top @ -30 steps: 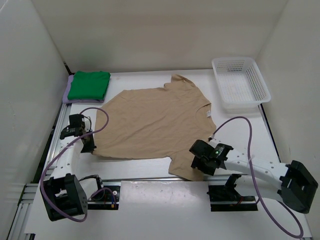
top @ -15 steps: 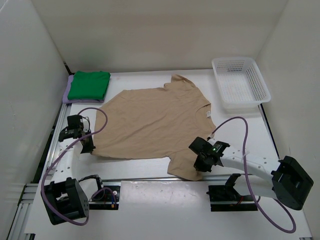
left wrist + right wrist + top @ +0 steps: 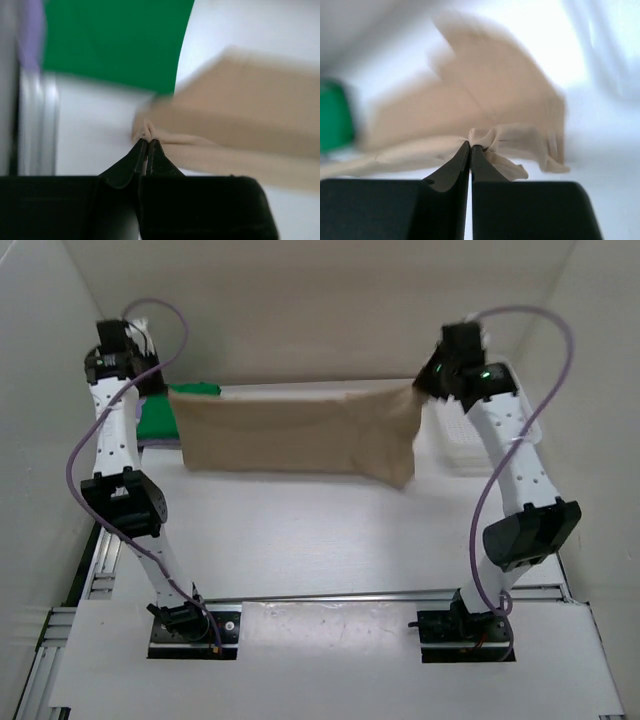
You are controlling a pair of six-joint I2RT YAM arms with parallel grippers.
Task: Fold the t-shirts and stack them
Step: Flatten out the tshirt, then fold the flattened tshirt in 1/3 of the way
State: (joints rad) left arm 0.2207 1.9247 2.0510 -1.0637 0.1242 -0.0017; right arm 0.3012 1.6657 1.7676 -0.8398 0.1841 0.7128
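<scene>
The beige t-shirt (image 3: 300, 430) hangs in the air, stretched like a curtain between both raised arms over the back of the table. My left gripper (image 3: 170, 392) is shut on its left corner, and the wrist view shows cloth (image 3: 240, 115) pinched at the left gripper's tips (image 3: 147, 140). Pinching the right corner is my right gripper (image 3: 420, 390), shut on bunched fabric (image 3: 515, 137) at its tips (image 3: 470, 145). Behind the hanging shirt at the back left, the green t-shirt (image 3: 155, 420) lies folded on the purple one (image 3: 30, 30), mostly hidden.
A white mesh basket (image 3: 465, 445) stands at the back right, partly behind the right arm. White walls close in the left, back and right sides. The arm bases (image 3: 185, 625) sit at the near edge.
Both arms have swung from low at the near edge to high at the back, lifting the beige t-shirt off the table. The right gripper closed on the shirt during this.
</scene>
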